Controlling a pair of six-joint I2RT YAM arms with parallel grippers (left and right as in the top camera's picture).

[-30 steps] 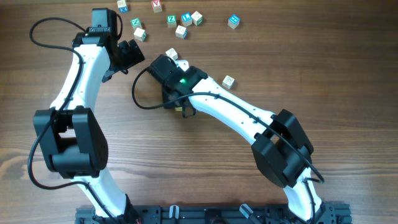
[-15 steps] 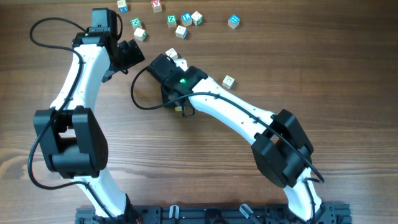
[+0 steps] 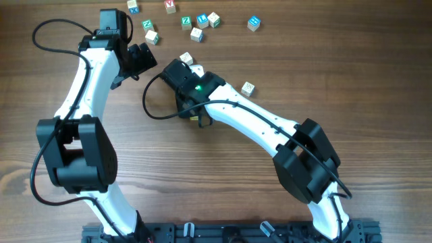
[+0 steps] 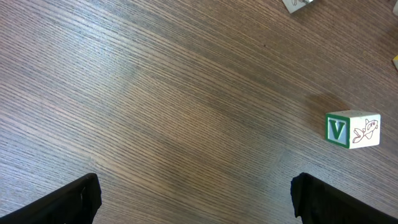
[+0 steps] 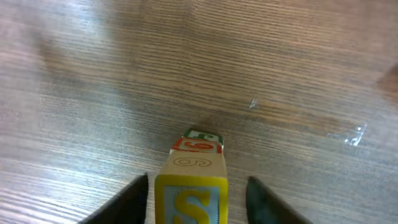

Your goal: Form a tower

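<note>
Nearest, in the right wrist view: right gripper (image 5: 198,196), fingers (image 5: 127,199) parted on either side of the tower (image 5: 191,186). Straddles the top cube with a thin gap at each side; clamps nothing. Upright on the wooden table (image 5: 93,74), that tower: a yellow-and-blue face with an S closest to the lens, beyond it a cream face with a printed numeral, then red and green edges down toward the wood.

Farther left, left gripper (image 4: 196,199): spread wide over bare wood, closes on nothing. Ahead and off to one side, well apart from both fingers, a loose cube with a green V (image 4: 351,129).

Along the far edge in the overhead view, a scatter of more loose cubes (image 3: 196,34).
</note>
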